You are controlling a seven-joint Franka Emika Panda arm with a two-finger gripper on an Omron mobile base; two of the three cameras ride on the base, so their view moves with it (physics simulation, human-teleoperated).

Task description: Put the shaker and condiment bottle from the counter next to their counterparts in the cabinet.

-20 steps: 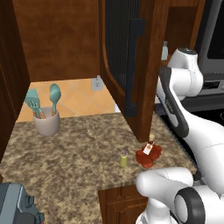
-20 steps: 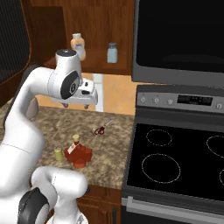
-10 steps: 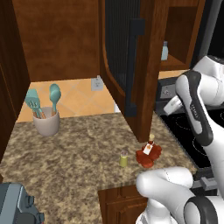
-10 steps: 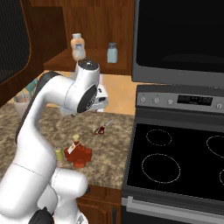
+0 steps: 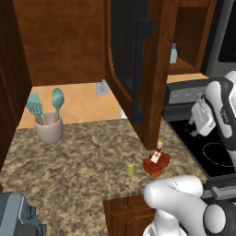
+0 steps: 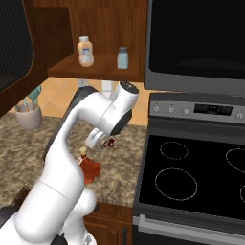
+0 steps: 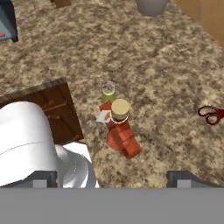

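I can't tell gripper (image 6: 94,141) width from here. Shaker (image 7: 108,92) sits just beside bottle (image 7: 121,130); a sloppy descent could topple one on the counter (image 7: 166,65).

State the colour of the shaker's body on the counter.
Yellow-green, with a grey cap; the shaker shows best in the left base view.

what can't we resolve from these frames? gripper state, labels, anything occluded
- Gripper: jaws face away in the left base view, so open or shut is unreadable.
- Shaker: hidden behind the arm in the right base view; cap detail too small in the hand view.
- Condiment bottle: partly covered by the arm in the right base view; label print too small.
- Cabinet: top cut off by the right base view's edge.
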